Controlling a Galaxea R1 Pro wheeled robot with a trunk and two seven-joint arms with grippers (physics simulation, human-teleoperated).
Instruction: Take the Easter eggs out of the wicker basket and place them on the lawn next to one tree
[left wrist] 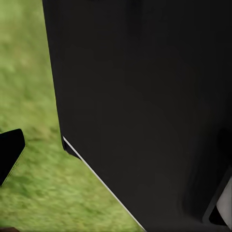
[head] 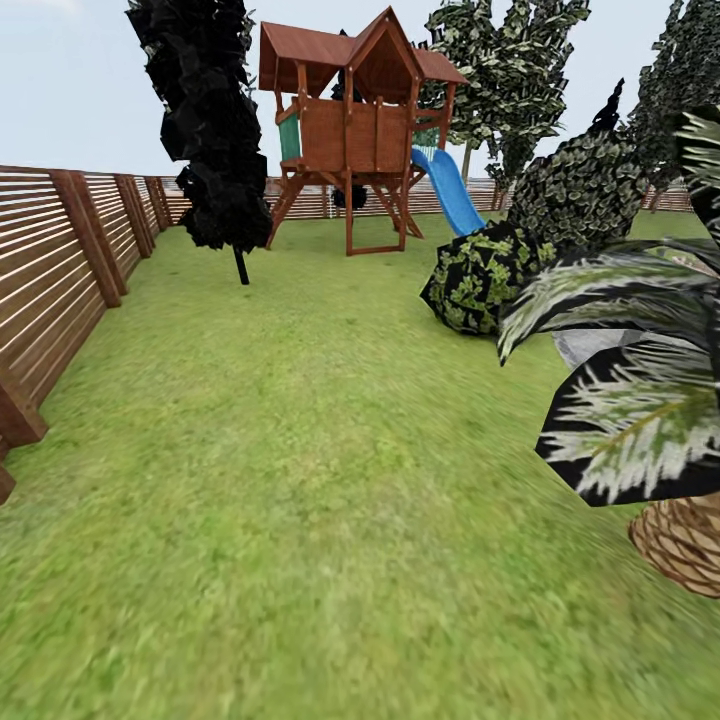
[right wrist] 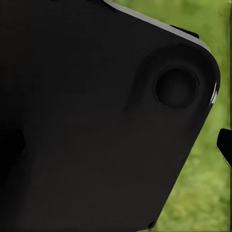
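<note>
The Easter eggs and the wicker basket are out of view. The lawn (head: 300, 450) spreads ahead of me, mottled green and flat. A tree (head: 512, 75) with dark green-and-white speckled foliage stands at the far back right, its pale trunk (head: 466, 160) beside the slide. In both wrist views a black part of my own body blocks most of the picture, with grass (left wrist: 29, 87) beyond it. A dark tip (left wrist: 9, 154) shows at the edge of the left wrist view and another dark tip (right wrist: 225, 145) in the right wrist view. Neither tells how the jaws stand.
A brown slatted fence (head: 60, 260) runs along the left and the back. A black cypress-like tree (head: 205, 130) stands at the back left beside a wooden playhouse (head: 350, 120) with a blue slide (head: 452, 190). Bushes (head: 480, 275) and a short palm (head: 640, 420) with a ringed trunk (head: 685, 545) crowd the right.
</note>
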